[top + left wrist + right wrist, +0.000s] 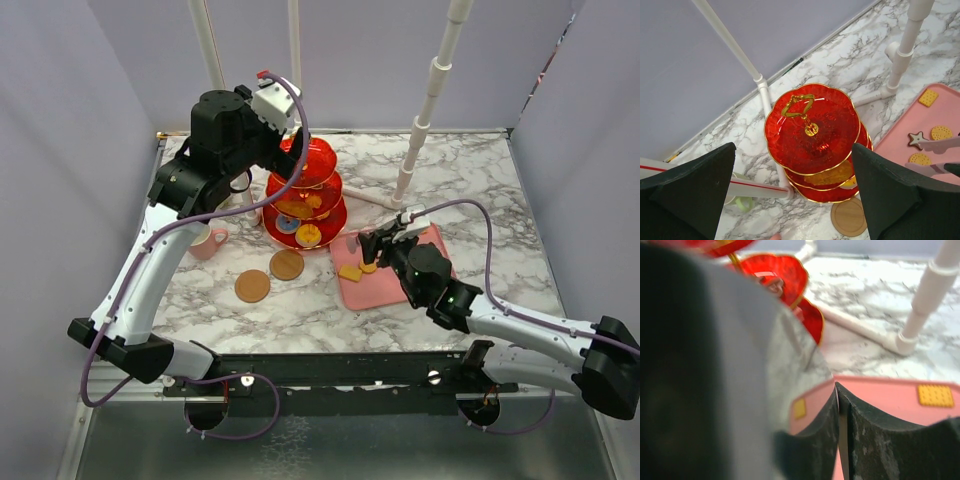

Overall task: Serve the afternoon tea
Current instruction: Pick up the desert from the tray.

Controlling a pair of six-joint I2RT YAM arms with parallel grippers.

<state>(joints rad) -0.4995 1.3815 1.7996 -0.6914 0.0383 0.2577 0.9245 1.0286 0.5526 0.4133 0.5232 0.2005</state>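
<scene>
Left gripper (793, 147) hangs wide open right above the red stand (827, 142), which sits mid-table with pastries on its lower tiers. Right gripper (839, 392), fingers partly open, sits low over the pink tray (388, 287) beside a cookie (350, 272).

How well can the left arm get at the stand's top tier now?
Likely yes: the left tool hangs open right above the top tier; only the gold finial stands between them.
</scene>
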